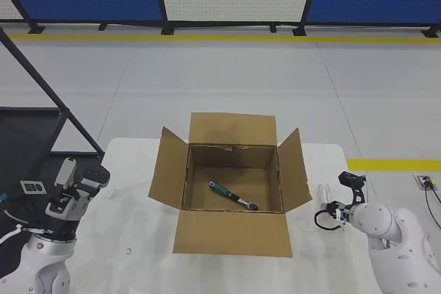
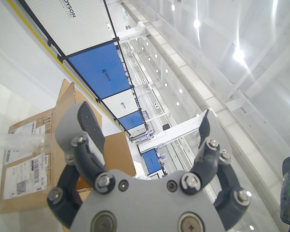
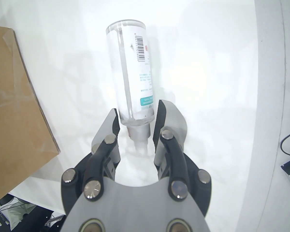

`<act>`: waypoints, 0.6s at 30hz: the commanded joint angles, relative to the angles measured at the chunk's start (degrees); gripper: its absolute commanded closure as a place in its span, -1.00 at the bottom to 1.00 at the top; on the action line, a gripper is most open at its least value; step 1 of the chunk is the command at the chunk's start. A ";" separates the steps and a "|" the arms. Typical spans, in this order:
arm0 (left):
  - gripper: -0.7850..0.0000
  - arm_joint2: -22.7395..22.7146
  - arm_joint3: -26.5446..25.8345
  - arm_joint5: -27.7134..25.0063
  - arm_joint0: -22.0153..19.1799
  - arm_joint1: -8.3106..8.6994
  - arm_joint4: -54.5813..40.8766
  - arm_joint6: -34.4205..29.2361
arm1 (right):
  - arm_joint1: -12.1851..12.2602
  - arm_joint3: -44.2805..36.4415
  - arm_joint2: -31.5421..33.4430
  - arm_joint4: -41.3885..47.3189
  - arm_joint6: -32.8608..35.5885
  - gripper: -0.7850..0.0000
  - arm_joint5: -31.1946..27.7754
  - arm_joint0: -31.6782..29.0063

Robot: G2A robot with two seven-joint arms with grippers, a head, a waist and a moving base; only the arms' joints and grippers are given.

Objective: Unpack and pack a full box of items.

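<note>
The right gripper [image 3: 138, 109] is opening around the bottle [image 3: 129, 68] at the box's [image 1: 231, 234] three o'clock, while the left gripper [image 2: 145, 111] has its fingers apart.

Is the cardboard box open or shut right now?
Open. All four flaps of the box are folded outward in the top view, and a green-handled ratchet wrench lies on its floor.
</note>
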 commanded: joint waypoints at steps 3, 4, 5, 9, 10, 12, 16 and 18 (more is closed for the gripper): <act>-1.00 0.00 0.00 0.00 0.00 0.00 0.00 -0.01 | 0.11 0.57 -0.42 0.52 -0.42 0.14 -0.06 0.16; -1.00 0.00 0.00 0.00 0.00 0.00 0.00 -0.01 | 0.15 0.66 -0.50 0.54 -0.47 0.13 -0.12 0.21; -1.00 0.00 0.00 0.00 0.00 0.00 0.00 -0.01 | 0.19 0.70 -0.56 0.60 -0.54 0.13 -0.12 0.26; -1.00 0.00 0.00 0.00 0.00 0.00 0.00 -0.01 | 0.37 -0.26 -0.56 0.68 -1.10 0.12 0.32 -0.06; -1.00 0.00 0.00 0.00 0.00 0.00 0.00 -0.01 | 0.41 -0.77 -0.58 0.70 -1.22 0.12 0.54 -0.27; -1.00 0.00 0.00 0.00 0.00 0.00 0.00 -0.01 | 0.49 -1.94 -0.55 0.58 -1.72 0.13 0.98 -0.76; -1.00 0.00 0.00 0.00 0.00 0.00 0.00 -0.01 | 0.66 -5.45 -0.47 -0.24 -3.68 0.08 1.94 -2.02; -1.00 0.00 0.00 0.00 0.00 0.00 0.00 -0.01 | 0.72 -8.70 -0.19 -0.59 -5.17 0.06 2.83 -3.20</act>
